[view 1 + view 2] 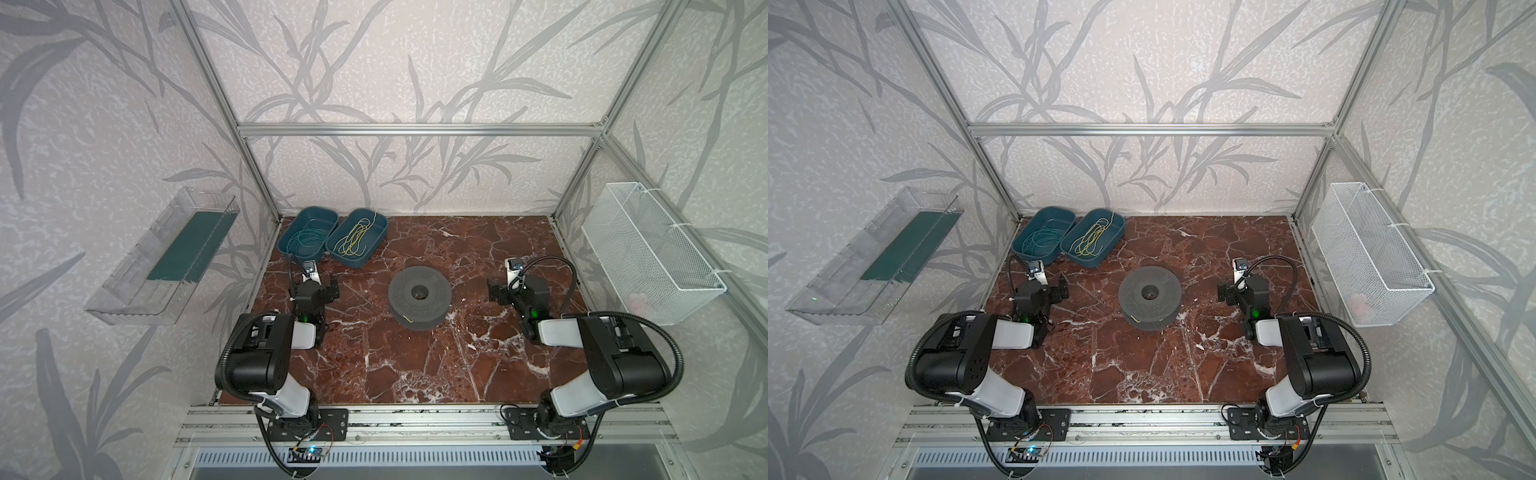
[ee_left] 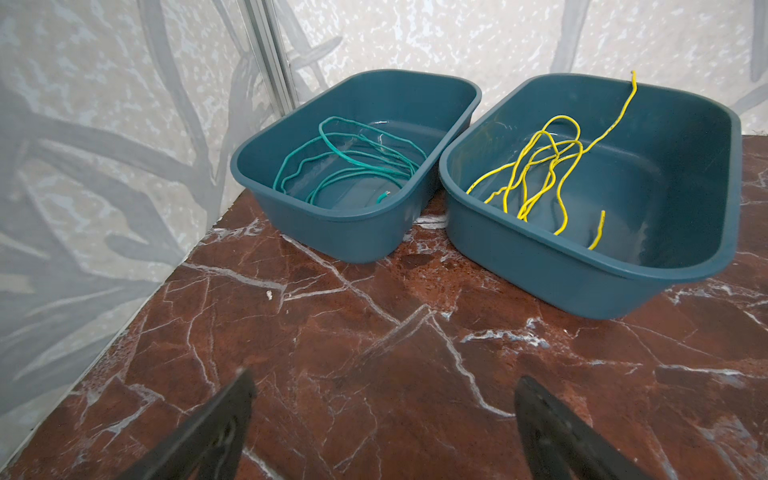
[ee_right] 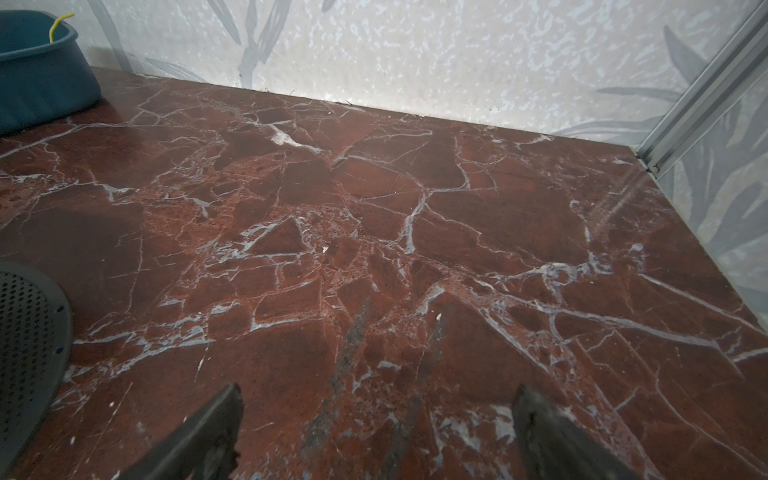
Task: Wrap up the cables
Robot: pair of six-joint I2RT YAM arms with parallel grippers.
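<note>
The cables [image 2: 540,166] are thin yellow strands lying loosely tangled in the right-hand teal bin [image 2: 685,232], seen in both top views [image 1: 354,241] [image 1: 1090,239]. One strand end sticks up over the bin's far rim [image 3: 58,25]. A short yellow end [image 1: 409,319] shows on the side of the dark grey perforated spool [image 1: 419,297] at the table's middle. My left gripper [image 2: 384,378] is open over bare marble a short way in front of the bins. My right gripper [image 3: 379,387] is open and empty to the right of the spool [image 3: 29,332].
The left teal bin [image 1: 291,232] holds coiled teal-green wires [image 2: 349,166]. A clear shelf [image 1: 162,257] hangs on the left wall and a white mesh basket [image 1: 652,253] on the right wall. Aluminium frame posts [image 1: 257,174] stand at the back corners.
</note>
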